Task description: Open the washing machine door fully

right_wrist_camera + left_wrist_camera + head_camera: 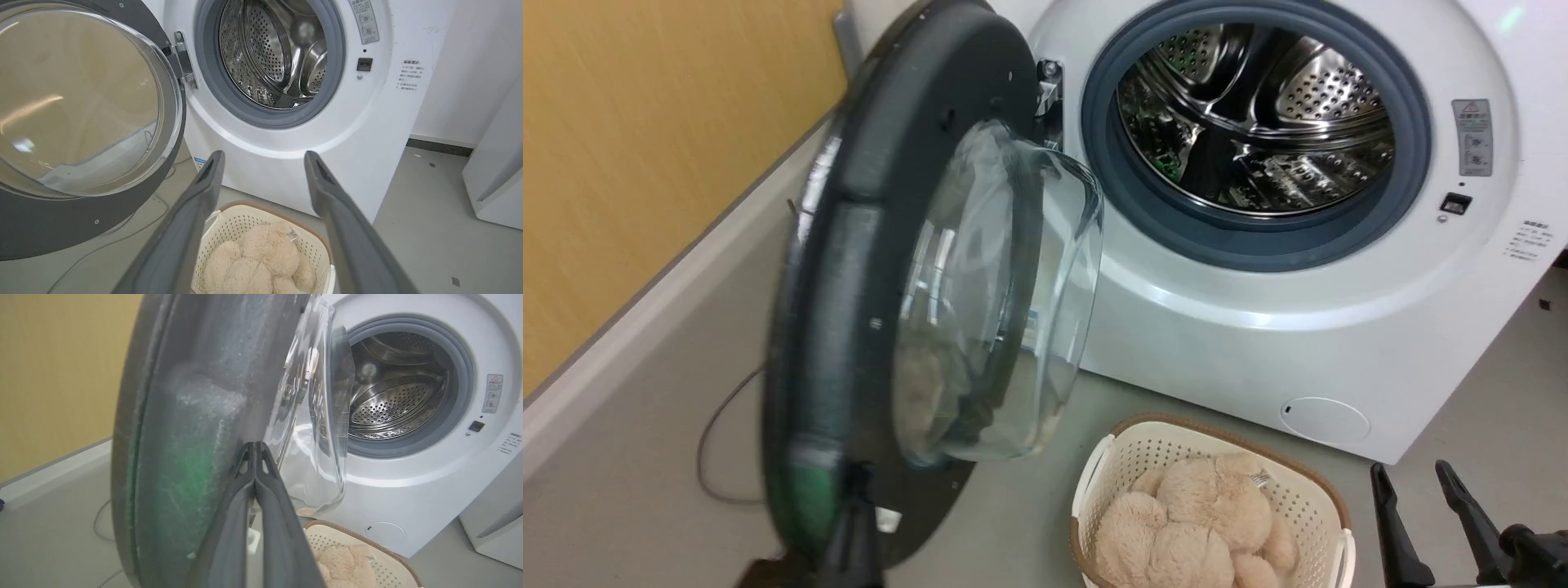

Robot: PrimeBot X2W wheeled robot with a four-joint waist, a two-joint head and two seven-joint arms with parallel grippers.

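Note:
The washing machine door (849,269), a black disc with a bulging glass bowl (1005,294), stands swung out on its left hinge, roughly edge-on to me. The white washing machine (1258,343) shows its grey rubber ring and steel drum (1258,114). My left gripper (856,478) is shut, and its tips (255,447) rest against the inner face of the door (184,416) near the lower rim. My right gripper (1417,478) hangs open at the lower right, away from the door (49,228), with nothing between its fingers (204,179).
A cream basket (1111,457) holding a beige plush toy (1201,514) sits on the floor before the machine. A thin cable (712,433) lies on the floor by the yellow wall (645,122). Another white appliance (498,163) stands to the right.

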